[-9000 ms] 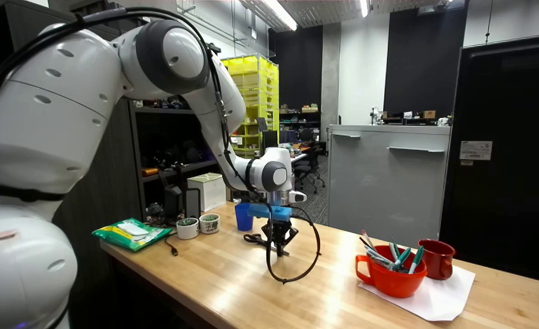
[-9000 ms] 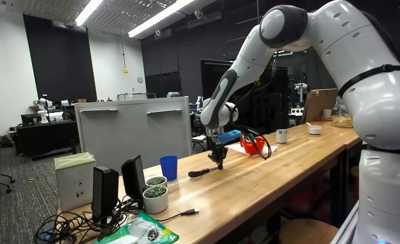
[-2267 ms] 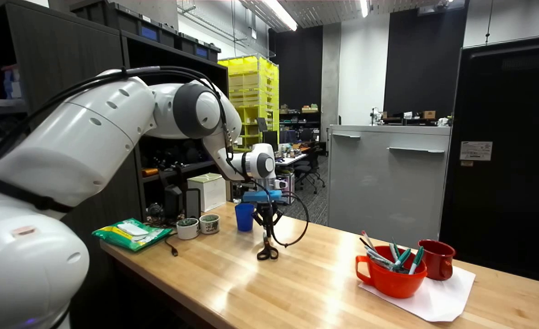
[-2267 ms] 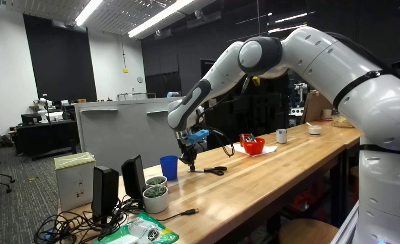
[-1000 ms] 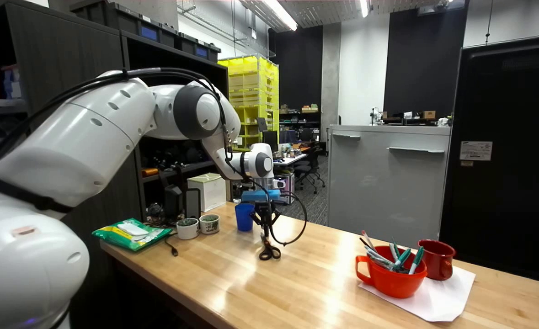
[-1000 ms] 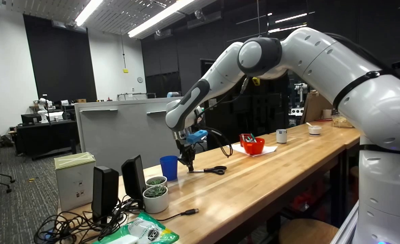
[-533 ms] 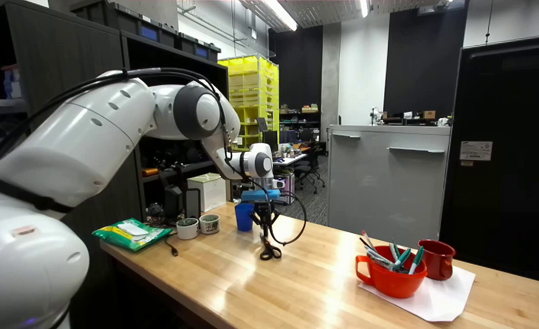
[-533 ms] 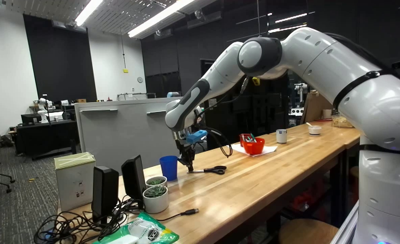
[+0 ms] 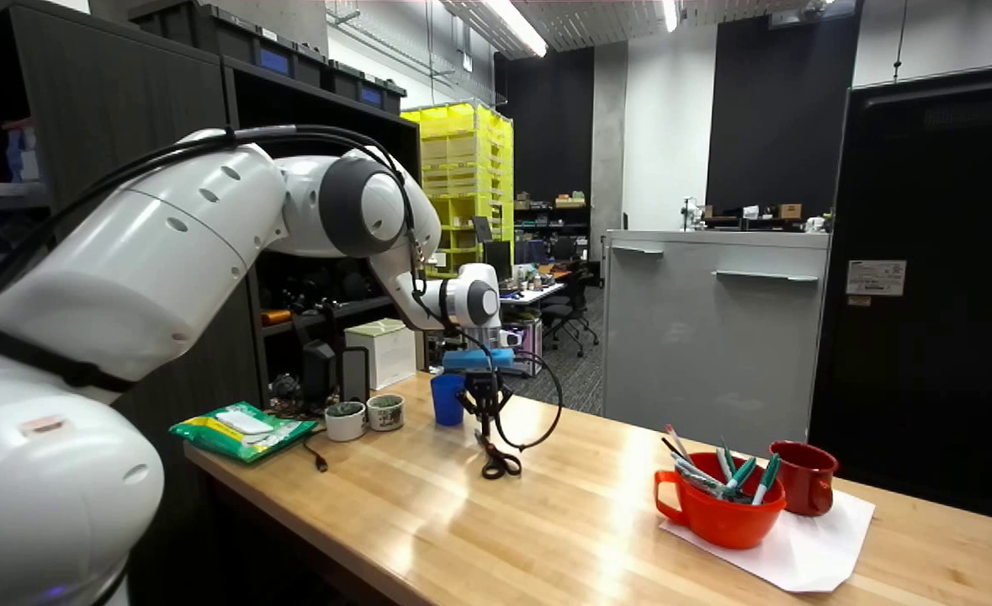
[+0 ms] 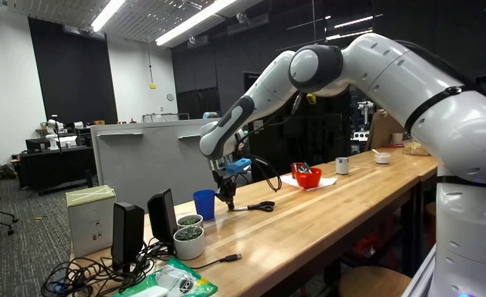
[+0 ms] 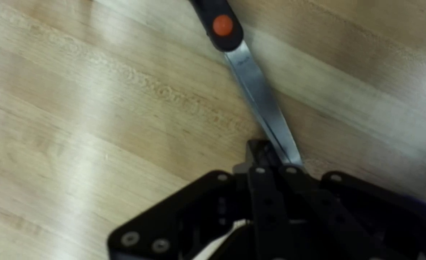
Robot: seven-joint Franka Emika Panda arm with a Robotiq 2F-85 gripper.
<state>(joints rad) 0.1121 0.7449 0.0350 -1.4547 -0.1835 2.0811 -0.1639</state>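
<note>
A white, jointed robot arm (image 9: 142, 227) with grey caps reaches down to a pale, glossy wooden tabletop (image 9: 563, 539), its black gripper (image 9: 485, 431) low over the wood. From here I see the jaws together at the blade end of a pair of scissors (image 11: 256, 90) with metal blades, black looped handles and an orange pivot; I cannot tell whether a blade is pinched between them. The scissors lie on the tabletop, blade ends at the gripper, handles pointing away from a blue tapered cup (image 10: 204, 205). That cup stands upright just beside the gripper; whether they touch is unclear. Near it are two small white pots (image 10: 189, 248) holding green succulents (image 10: 188, 233). Well apart, a bright red cup with a handle (image 9: 727, 526), holding pens and markers (image 9: 740, 477), stands on a sheet of white paper (image 9: 815, 555) just beside a dark red mug (image 9: 798, 484).
</note>
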